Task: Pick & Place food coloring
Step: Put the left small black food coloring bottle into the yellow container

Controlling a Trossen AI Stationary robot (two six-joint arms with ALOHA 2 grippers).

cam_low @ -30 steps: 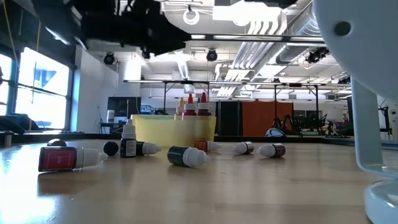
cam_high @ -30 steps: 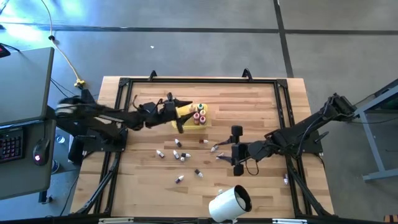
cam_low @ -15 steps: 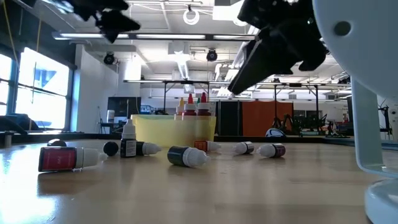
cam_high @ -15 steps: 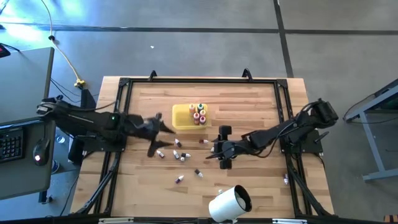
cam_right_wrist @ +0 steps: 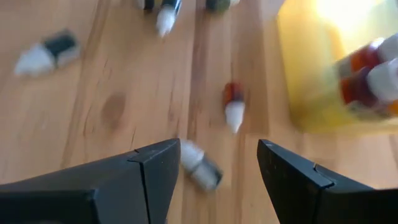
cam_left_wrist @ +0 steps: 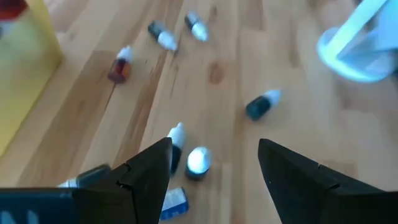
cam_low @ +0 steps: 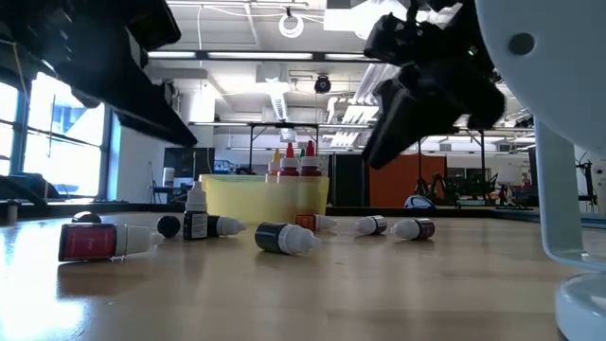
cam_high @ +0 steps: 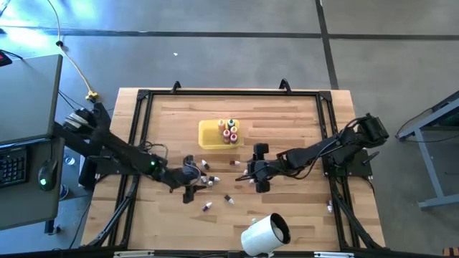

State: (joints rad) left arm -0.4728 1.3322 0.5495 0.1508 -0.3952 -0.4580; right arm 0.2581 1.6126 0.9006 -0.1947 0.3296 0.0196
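Small food coloring bottles (cam_high: 209,179) lie scattered on the wooden table, and a few stand upright (cam_high: 229,131) in a yellow tray (cam_high: 209,133). My left gripper (cam_high: 193,178) hovers open, slanting down over the left part of the scatter. In its wrist view a white-capped bottle (cam_left_wrist: 196,163) and a dark one (cam_left_wrist: 175,140) lie below the gap between its fingers (cam_left_wrist: 214,168). My right gripper (cam_high: 249,172) hovers open over the right part. A whitish bottle (cam_right_wrist: 200,168) shows between its fingers (cam_right_wrist: 217,165), and a red one (cam_right_wrist: 233,106) lies beyond.
A large white cylinder (cam_high: 264,234) lies near the table's near edge, right of centre. More bottles lie toward the near edge (cam_high: 206,206) (cam_high: 229,199). A black frame (cam_high: 143,97) runs around the tabletop. In the low view, bottles (cam_low: 99,240) (cam_low: 284,237) lie before the tray (cam_low: 237,201).
My left gripper has swung from above the yellow tray toward the table's near edge and come down over the scattered bottles, staying open. My right gripper has come down and a little toward the table's left, then held still, open. No bottle has moved.
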